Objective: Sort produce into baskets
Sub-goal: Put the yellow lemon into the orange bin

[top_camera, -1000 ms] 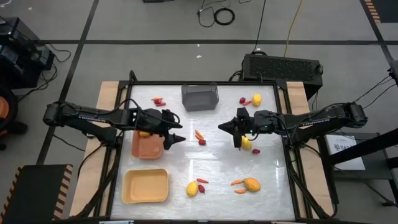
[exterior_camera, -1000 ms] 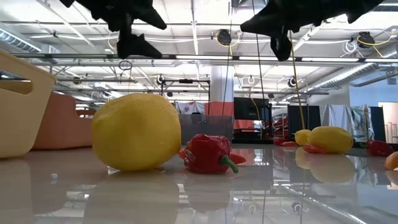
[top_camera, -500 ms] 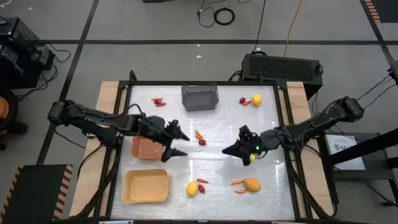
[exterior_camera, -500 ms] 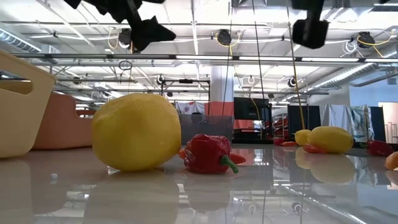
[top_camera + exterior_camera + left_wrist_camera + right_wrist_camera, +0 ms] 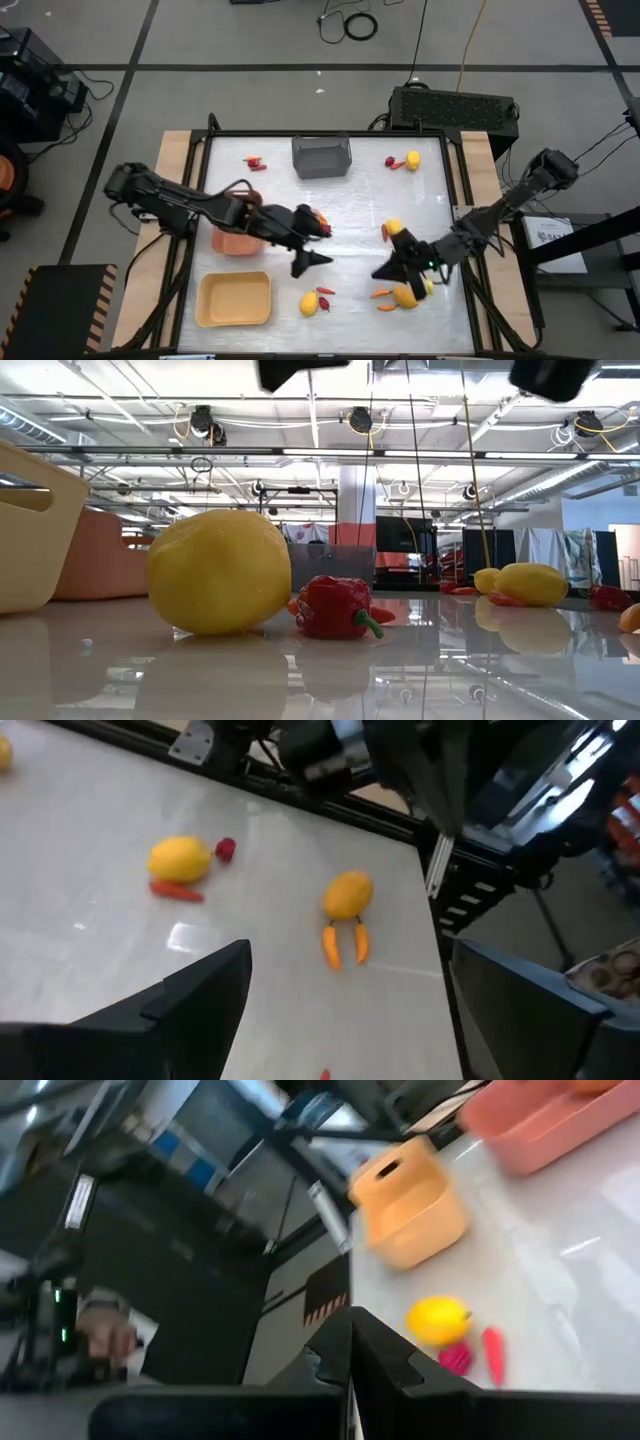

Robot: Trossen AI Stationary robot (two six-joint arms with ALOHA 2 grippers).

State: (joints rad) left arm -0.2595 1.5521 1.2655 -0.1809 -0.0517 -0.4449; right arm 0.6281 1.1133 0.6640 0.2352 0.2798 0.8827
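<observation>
Produce lies scattered on the white table: a yellow fruit (image 5: 310,302) with red bits near the front, another yellow fruit (image 5: 405,296) with orange sticks (image 5: 380,293) at the near right, and more at the far right (image 5: 413,158). The grey bin (image 5: 321,157) stands at the far edge, the orange-brown tray (image 5: 235,238) at the left, and the pale yellow tray (image 5: 233,298) at the near left. My left gripper (image 5: 318,245) hangs open over the table's middle, holding nothing. My right gripper (image 5: 380,272) is shut and empty, in the air beside the near-right yellow fruit.
A yellow fruit (image 5: 393,228) lies right of centre, and small red pieces (image 5: 255,161) lie at the far left. In the low view a large yellow fruit (image 5: 220,572) and a red pepper (image 5: 335,607) sit close to the near edge. Both arms reach over the table's middle.
My left gripper has gone from beside the orange-brown tray toward the table's right and near edge, staying open. My right gripper has swung from the table's middle toward the near edge, ending beside the near-right yellow fruit, still shut. No produce has moved.
</observation>
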